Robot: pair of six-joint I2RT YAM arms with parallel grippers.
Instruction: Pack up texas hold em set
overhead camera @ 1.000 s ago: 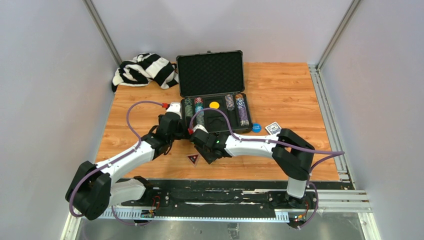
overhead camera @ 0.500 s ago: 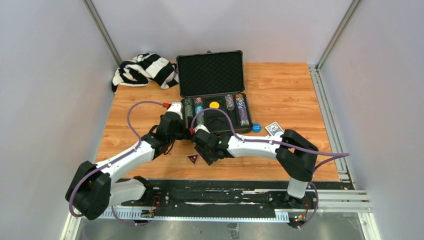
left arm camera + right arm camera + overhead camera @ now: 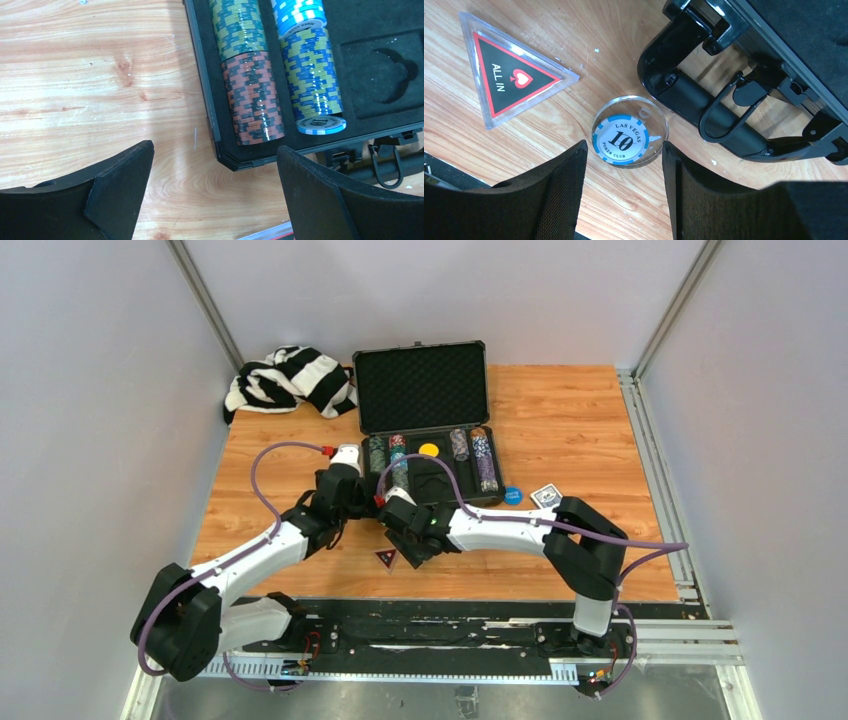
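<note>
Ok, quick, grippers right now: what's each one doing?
Left gripper: open, holding nothing.
Right gripper: open, holding nothing; blue chip lies free at its fingertips.

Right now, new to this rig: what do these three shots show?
Two white robot arms are bolted at a wooden table's near edge. One camera looks down from above; one rides each wrist. An open black hard case holds multicoloured poker chip stacks. Loose on the wood: a clear triangular ALL IN marker, a clear round disc with a blue 10 chip, a blue disc, a blue-backed card deck, a black-and-white striped cloth. The left tool hangs open by the case corner; the right tool stands open astride the clear disc. Nothing is held.
</note>
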